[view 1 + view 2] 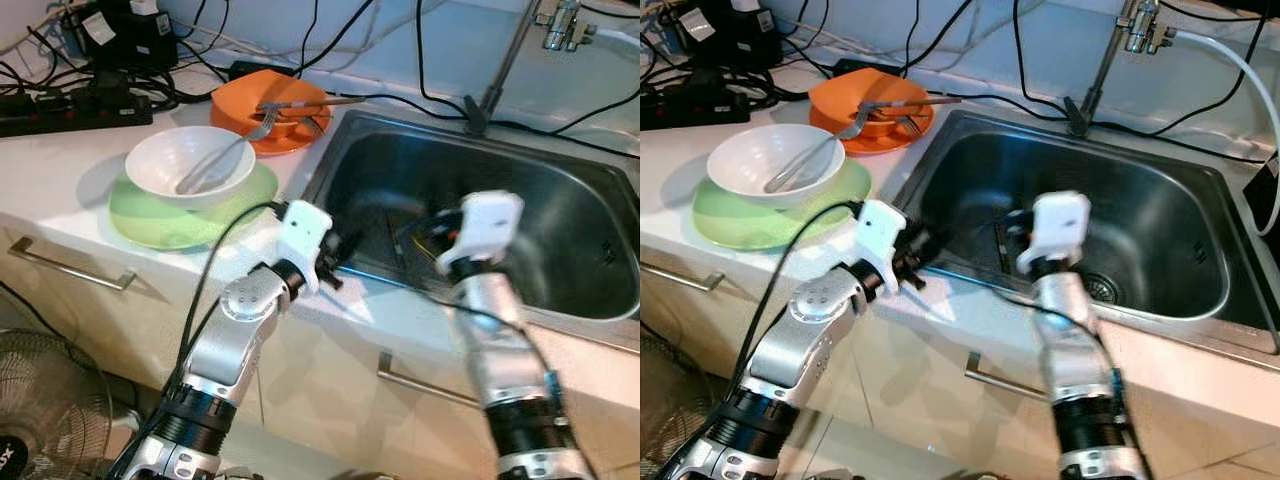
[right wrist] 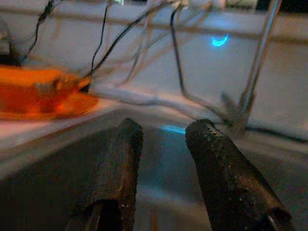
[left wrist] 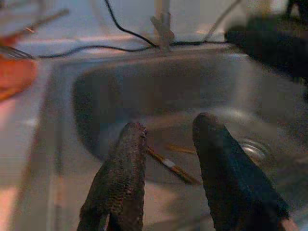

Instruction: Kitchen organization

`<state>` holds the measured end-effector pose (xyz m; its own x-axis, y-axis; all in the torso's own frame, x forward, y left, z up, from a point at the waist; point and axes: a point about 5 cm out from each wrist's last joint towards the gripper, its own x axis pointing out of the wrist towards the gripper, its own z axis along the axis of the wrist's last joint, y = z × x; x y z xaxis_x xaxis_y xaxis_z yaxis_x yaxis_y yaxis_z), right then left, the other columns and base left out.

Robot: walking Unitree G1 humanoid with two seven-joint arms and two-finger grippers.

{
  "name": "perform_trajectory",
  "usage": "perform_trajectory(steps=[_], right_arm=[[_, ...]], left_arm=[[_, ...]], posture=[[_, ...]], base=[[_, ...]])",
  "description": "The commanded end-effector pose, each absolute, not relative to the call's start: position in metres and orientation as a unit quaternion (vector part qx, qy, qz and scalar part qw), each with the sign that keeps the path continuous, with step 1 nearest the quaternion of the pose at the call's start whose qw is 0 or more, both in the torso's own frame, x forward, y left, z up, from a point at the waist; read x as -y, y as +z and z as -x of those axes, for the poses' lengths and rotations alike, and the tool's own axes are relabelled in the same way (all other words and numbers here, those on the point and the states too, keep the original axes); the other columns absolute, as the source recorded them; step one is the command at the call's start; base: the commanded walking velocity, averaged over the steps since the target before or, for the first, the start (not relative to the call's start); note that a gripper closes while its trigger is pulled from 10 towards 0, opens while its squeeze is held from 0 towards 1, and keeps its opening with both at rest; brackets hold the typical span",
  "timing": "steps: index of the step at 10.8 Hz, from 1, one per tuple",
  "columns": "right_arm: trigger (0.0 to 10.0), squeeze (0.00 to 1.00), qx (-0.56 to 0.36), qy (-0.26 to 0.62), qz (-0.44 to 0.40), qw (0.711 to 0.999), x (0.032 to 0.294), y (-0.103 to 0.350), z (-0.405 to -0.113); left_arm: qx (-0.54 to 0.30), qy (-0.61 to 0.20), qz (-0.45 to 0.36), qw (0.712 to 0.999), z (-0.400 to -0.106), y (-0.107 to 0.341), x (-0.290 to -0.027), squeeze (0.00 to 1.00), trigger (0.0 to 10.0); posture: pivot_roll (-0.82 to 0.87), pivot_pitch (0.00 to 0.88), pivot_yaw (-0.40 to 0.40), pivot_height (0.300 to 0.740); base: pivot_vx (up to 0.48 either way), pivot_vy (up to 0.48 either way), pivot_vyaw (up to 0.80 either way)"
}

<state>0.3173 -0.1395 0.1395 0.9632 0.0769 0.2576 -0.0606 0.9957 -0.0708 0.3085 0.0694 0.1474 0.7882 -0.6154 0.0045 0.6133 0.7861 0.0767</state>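
Over the sink's (image 1: 560,170) near edge, both my grippers hover empty, fingers apart.
Chopsticks (image 3: 174,168) lie on the basin floor between left gripper (image 3: 168,139) and right gripper (image 2: 163,130): light, stiff, probably slippery; I'd pinch them mid-length.

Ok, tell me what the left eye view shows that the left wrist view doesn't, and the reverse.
The left eye view alone gives the white bowl holding a fork on the green plate, a fan below, and both arms. The left wrist view alone gives a close look at the chopsticks on the sink floor, seen between the left claw fingers, which are apart. Both share the steel sink and the orange plate.
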Motion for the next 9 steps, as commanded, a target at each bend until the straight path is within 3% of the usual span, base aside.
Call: perform_trajectory(steps=[1,2,4,6,9], right_arm=[[10.0,0.00,0.103,0.032,0.028,0.994,0.140,0.129,-0.316],[10.0,0.00,0.090,0.027,0.015,0.995,0.137,0.125,-0.317],[10.0,1.00,0.079,0.039,-0.010,0.996,0.123,0.120,-0.315],[10.0,0.00,0.076,0.032,-0.002,0.997,0.126,0.120,-0.317],[10.0,0.00,0.076,0.031,-0.003,0.997,0.124,0.120,-0.319]], left_arm=[[0.029,-0.309,-0.043,0.950,-0.311,0.151,-0.071,0.00,10.0],[0.045,-0.296,-0.051,0.953,-0.313,0.155,-0.074,0.00,10.0],[0.098,-0.253,-0.071,0.960,-0.319,0.171,-0.084,0.00,10.0],[0.148,-0.220,-0.113,0.958,-0.325,0.191,-0.087,0.00,10.0],[0.183,-0.118,-0.137,0.966,-0.346,0.222,-0.115,0.00,10.0]], posture=[[0.03,0.020,-0.071,0.740],[0.03,0.020,-0.070,0.740],[0.04,0.021,-0.067,0.740],[0.04,0.027,-0.066,0.740],[0.05,0.033,-0.068,0.740]], base=[[0.000,0.000,0.00],[0.000,0.000,0.00],[0.000,0.000,0.00],[0.000,0.000,0.00],[0.000,0.000,0.00]])
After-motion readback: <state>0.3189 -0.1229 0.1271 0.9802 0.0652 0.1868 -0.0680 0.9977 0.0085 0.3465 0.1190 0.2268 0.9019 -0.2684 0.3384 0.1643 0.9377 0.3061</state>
